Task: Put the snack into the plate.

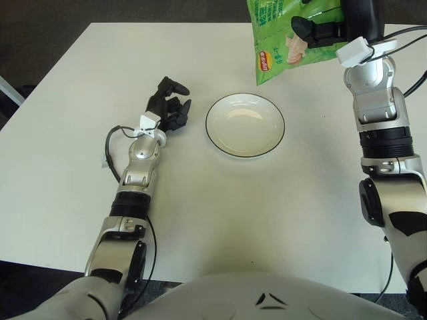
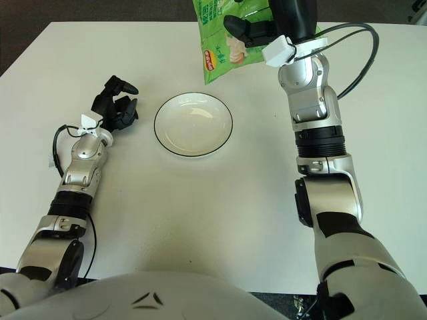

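Snack bag point(image 1: 280, 40) hangs clamped in the right hand's point(image 1: 333, 27) fingers, up beyond the plate point(image 1: 245, 125); left hand point(image 1: 168, 107) shows left of it, fingers curled, empty.

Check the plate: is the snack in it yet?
Not yet. The plate holds nothing; the right hand holds the green snack bag beyond the plate's far rim.

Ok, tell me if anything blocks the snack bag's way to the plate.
Nothing visible does. The right hand holds the snack bag up beyond the plate, which holds nothing. The left hand shows left of the plate, off that path.
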Tool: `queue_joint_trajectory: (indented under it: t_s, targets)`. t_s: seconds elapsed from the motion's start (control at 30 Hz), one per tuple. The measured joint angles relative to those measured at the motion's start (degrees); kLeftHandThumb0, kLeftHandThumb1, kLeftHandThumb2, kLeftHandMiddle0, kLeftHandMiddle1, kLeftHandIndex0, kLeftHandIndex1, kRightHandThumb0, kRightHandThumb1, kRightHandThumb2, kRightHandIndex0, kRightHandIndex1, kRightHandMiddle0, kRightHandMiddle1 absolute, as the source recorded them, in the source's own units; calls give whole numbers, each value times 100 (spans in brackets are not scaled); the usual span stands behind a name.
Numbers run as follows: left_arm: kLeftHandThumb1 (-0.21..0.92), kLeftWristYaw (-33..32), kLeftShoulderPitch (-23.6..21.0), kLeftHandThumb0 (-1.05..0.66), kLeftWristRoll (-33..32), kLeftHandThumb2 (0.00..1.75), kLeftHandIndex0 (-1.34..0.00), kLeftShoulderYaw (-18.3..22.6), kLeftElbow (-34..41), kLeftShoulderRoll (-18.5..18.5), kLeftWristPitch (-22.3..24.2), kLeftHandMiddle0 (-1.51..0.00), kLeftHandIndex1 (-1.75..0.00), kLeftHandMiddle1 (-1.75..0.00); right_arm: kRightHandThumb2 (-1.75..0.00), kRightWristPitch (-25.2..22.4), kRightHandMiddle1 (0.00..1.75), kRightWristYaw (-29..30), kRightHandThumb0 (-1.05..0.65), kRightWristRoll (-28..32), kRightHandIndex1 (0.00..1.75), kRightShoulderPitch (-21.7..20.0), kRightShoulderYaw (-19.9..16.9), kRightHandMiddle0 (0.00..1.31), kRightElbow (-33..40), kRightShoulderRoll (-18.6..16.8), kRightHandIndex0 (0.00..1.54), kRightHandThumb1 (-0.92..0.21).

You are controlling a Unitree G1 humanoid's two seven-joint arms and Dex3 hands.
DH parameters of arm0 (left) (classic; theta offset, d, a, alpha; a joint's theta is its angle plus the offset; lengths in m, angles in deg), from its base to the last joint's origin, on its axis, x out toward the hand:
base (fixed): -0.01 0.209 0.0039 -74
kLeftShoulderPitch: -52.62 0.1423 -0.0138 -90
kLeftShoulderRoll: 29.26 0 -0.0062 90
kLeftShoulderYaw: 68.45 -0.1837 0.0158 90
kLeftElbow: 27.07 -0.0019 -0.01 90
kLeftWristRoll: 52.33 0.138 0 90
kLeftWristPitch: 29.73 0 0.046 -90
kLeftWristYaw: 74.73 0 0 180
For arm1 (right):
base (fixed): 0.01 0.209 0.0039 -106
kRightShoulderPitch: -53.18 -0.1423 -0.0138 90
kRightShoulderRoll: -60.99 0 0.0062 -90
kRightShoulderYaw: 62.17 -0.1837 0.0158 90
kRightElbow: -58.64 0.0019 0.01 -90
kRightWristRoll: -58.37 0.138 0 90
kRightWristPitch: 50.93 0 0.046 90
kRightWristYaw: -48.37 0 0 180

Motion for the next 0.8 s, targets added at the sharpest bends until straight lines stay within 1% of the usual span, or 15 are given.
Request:
queue_joint_trajectory:
  t_s: [0.17,0.27,0.37,0.47,0.8]
  targets:
    - [81,-5,-6,-37,4,58,-36,-1,-28,4,-19,-77,-165,-169,-111,-178,175,-302,42,289,175,76,-20,56,321,-47,49,-47]
    - [82,-8,-16,-37,9,57,-36,-3,-60,9,-41,-77,-164,-168,-109,-251,175,-600,41,684,175,157,-45,55,470,-122,48,-48]
    - [82,-12,-29,-37,15,57,-36,-7,-85,11,-52,-77,-164,-168,-108,-236,175,-906,41,1021,175,251,-41,54,550,-173,47,-49]
    - [82,-16,-40,-37,17,56,-36,-12,-97,11,-60,-77,-164,-168,-108,-166,175,-1111,41,1223,175,353,-34,54,577,-222,47,-49]
    - [82,-28,-69,-37,26,56,-37,-21,-143,11,-97,-78,-163,-167,-108,-38,175,-1259,41,1269,175,650,-18,53,754,-348,47,-50]
